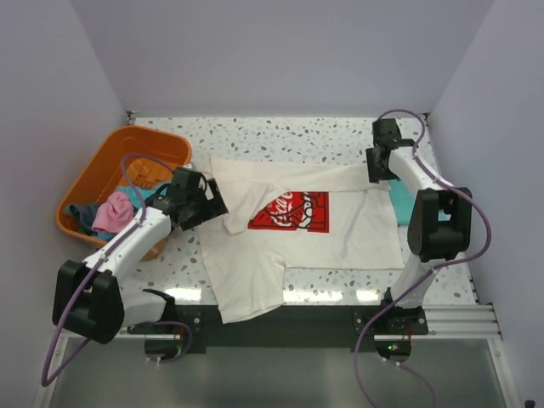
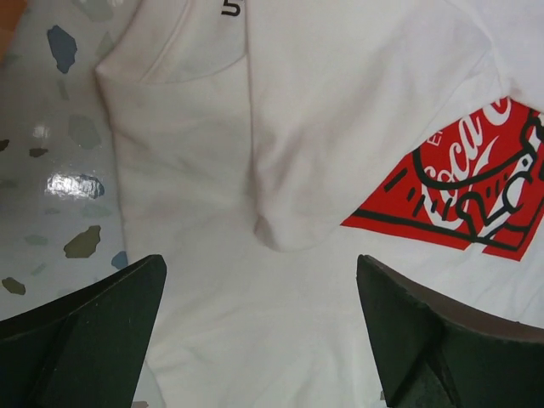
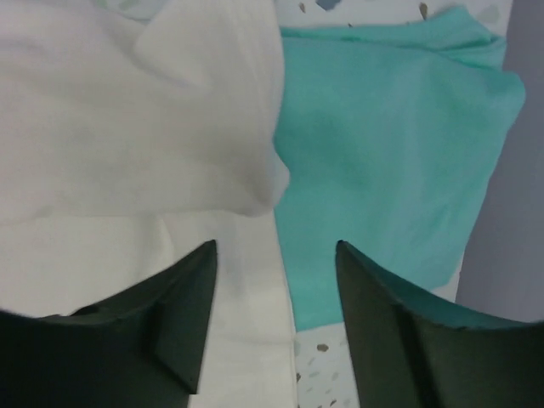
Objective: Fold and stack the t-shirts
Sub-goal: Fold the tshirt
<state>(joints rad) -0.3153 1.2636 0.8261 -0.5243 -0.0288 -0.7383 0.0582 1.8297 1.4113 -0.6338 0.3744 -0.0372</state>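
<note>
Over the cream t-shirt (image 1: pixel 340 234), left gripper (image 2: pixel 262 276) gapes wide, right gripper (image 3: pixel 276 255) narrower, both holding nothing

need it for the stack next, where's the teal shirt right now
In the top view, the teal t-shirt lies on the right side of the table, partly hidden by the right arm and up against the edge of the white Coca-Cola t-shirt.

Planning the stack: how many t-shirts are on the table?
2. The cream-white t-shirt lies spread mid-table; the teal t-shirt lies at its right edge. The orange basket holds bunched cloth, possibly more shirts.
</note>
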